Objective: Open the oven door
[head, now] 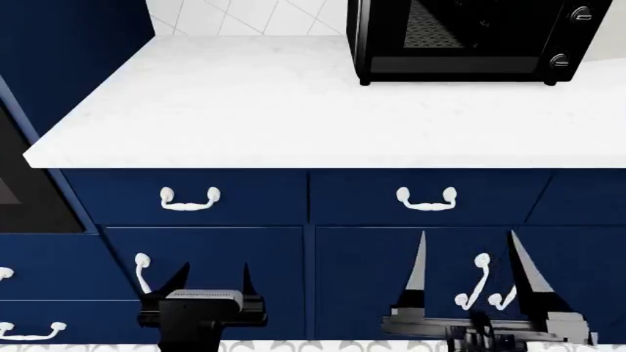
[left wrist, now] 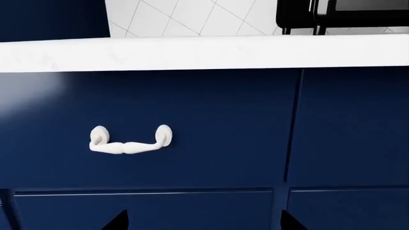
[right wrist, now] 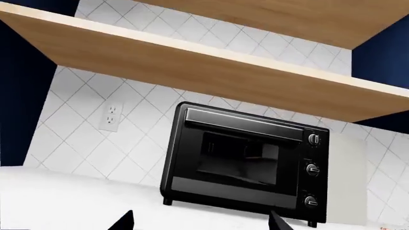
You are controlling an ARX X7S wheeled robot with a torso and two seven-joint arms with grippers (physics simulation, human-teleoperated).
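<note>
Oven door (head: 25, 194): dark panel at the head view's left edge — mostly cut off.
Left gripper (head: 208, 282): fingers spread, grasping nothing.
Right gripper (head: 468, 275): fingers spread — before navy drawers (head: 186, 196).

My left fingers (head: 210, 282) and right fingers (head: 470, 271) hang spread at six o'clock before navy drawers (head: 234, 196). A black toaster oven (head: 470, 40) sits on the white counter (head: 234, 103) at one o'clock.

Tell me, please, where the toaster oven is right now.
In the head view the toaster oven stands at the back right of the white counter, against the tiled wall, above the navy drawers.
</note>
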